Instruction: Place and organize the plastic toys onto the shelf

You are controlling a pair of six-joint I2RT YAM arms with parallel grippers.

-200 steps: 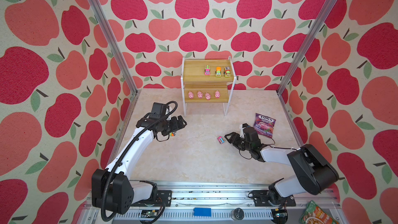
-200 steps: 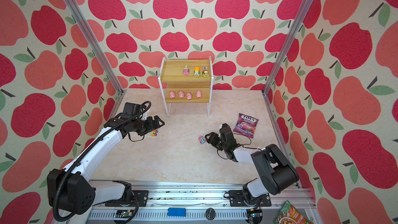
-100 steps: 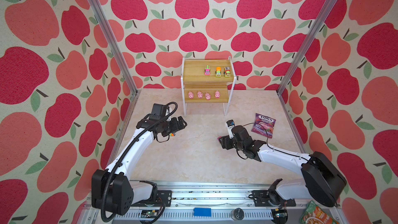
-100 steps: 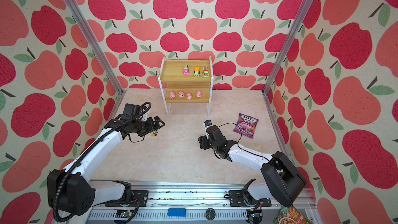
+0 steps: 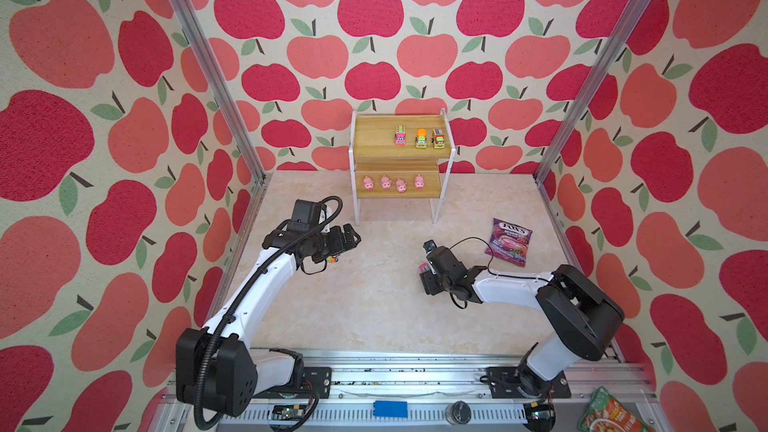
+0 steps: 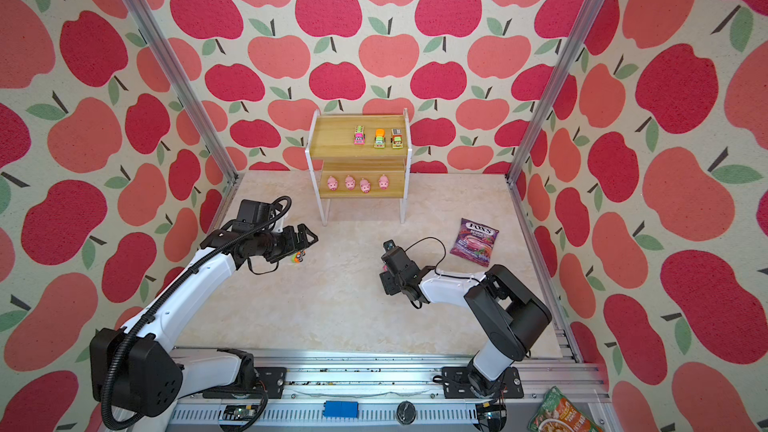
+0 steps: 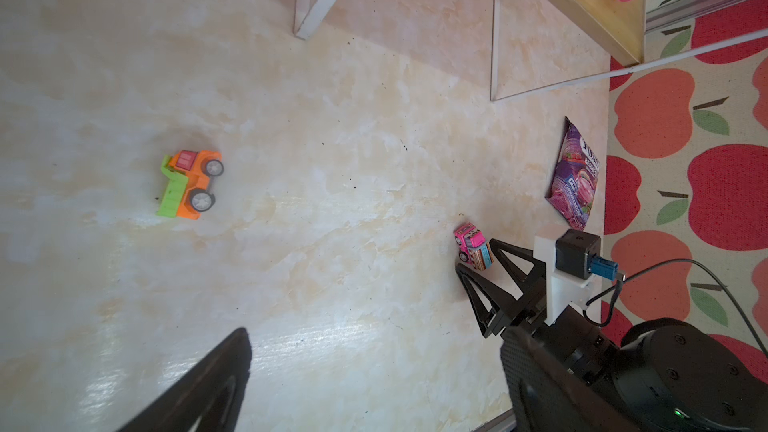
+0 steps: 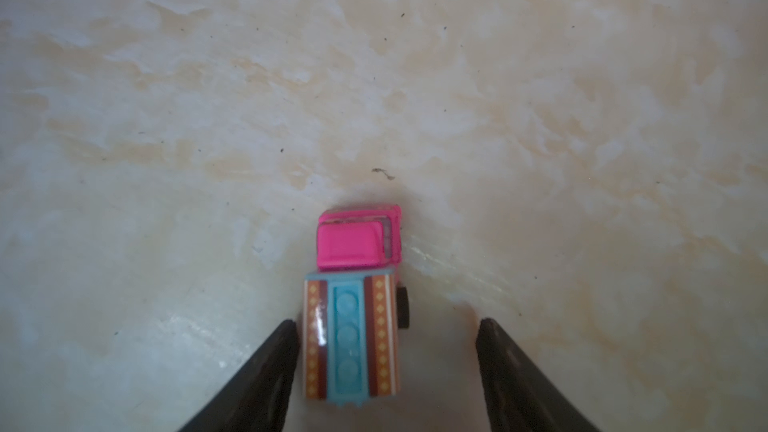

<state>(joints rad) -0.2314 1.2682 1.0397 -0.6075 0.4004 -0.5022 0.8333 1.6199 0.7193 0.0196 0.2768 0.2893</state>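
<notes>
In front of the shelf point(image 5: 374, 147), the shiny, boxy pink truck point(image 8: 353, 317) has now been reached by the spread right gripper point(image 8: 386, 322); the left gripper point(image 5: 353, 236) is spread too.

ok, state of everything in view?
shelf: upright
three trucks: lined up on top board
four pigs: lined up on lower board
pink truck: on table, ungripped
orange truck: loose on table
left gripper: open, empty
right gripper: open, straddling pink truck
candy bag: flat on table

top views: set high in front, tilted down on the two-tier light-wood shelf with white legs point(image 5: 374, 137) | left wrist: aimed slantwise across beige marbled tabletop point(image 7: 332, 160) | right wrist: held close above it | shared by wrists: pink-cabbed plastic truck point(image 8: 353, 317)
</notes>
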